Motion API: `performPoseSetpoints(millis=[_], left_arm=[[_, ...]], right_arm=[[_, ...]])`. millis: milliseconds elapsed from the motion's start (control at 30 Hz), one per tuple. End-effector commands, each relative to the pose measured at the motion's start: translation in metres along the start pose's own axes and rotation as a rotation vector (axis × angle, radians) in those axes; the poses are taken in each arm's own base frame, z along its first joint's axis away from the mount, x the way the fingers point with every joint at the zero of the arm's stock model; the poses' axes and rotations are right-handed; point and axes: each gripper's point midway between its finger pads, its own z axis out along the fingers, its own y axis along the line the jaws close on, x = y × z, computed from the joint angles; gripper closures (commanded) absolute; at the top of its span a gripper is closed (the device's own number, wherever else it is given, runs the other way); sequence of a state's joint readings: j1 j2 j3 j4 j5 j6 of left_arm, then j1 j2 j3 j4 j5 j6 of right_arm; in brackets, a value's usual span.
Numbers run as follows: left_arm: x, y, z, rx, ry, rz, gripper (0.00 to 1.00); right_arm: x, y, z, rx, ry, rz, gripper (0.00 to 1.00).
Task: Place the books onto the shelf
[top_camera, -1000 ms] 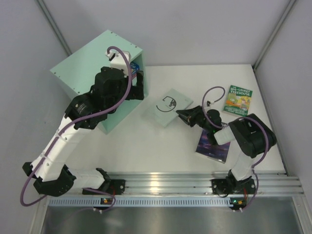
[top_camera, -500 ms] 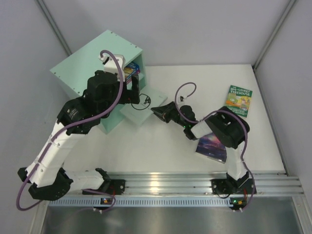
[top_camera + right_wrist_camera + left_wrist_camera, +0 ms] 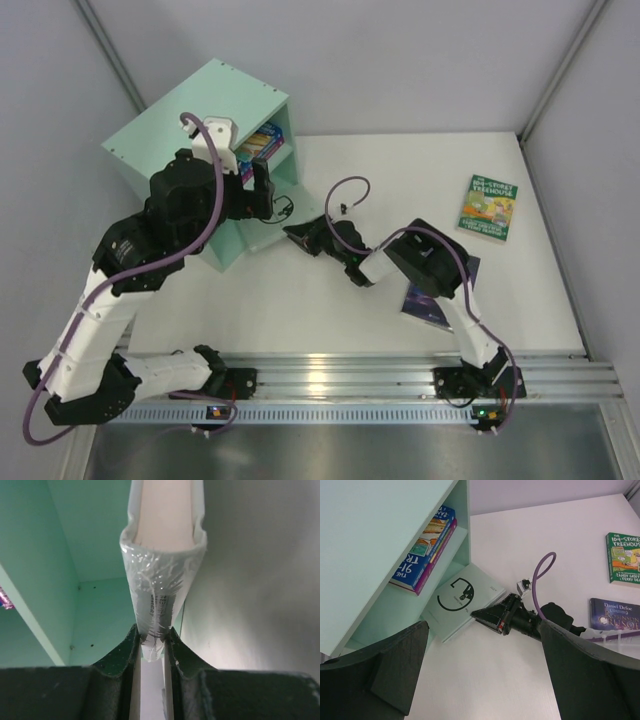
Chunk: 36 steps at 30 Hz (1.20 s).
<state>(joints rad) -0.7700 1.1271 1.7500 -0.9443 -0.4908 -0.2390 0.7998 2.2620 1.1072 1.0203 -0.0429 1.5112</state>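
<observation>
Our right gripper (image 3: 479, 614) clamps the pale book (image 3: 456, 596) by a long edge, its length crosswise, the shelf (image 3: 390, 614) straight ahead; our left gripper (image 3: 265, 195) gapes empty.

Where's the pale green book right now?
Left wrist view, left of centre: the pale green book, pinched by the right fingers, sits at the mouth of the shelf's lower compartment.

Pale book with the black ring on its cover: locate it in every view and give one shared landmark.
Top external: pale book left of centre, at the mouth of the mint-green shelf.
Left wrist: centre-left, far end at the lower compartment.
Right wrist: top centre, edge-on, pinched by the right hand.
Shared landmark: that shelf.
</observation>
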Motion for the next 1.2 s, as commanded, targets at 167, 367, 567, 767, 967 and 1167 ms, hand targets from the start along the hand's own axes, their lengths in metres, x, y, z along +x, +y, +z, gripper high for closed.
performPoseSetpoints(millis=[167,367,567,767,967,1167], left_arm=[[0.001,0.009,-0.002,-0.025,-0.028,0.015,0.01],[0.003,0.012,0.0,-0.045,-0.028,0.016,0.01],[0.004,0.01,0.001,-0.041,-0.026,0.011,0.01],[0.004,0.009,0.004,-0.044,-0.027,0.006,0.01],[0.005,0.008,0.005,-0.043,-0.023,0.0,0.02],[0.008,0.008,0.007,-0.047,-0.013,0.002,0.01]], right_arm=[[0.007,0.082,0.014,-0.248,-0.042,-0.037,1.0],[0.021,0.094,0.013,-0.267,-0.016,-0.088,1.0],[0.033,0.104,0.012,-0.301,0.028,-0.093,1.0],[0.061,0.099,0.019,-0.29,0.074,-0.083,1.0],[0.068,0.094,0.02,-0.28,0.083,-0.077,1.0],[0.053,0.085,0.036,-0.261,0.085,-0.078,1.0]])
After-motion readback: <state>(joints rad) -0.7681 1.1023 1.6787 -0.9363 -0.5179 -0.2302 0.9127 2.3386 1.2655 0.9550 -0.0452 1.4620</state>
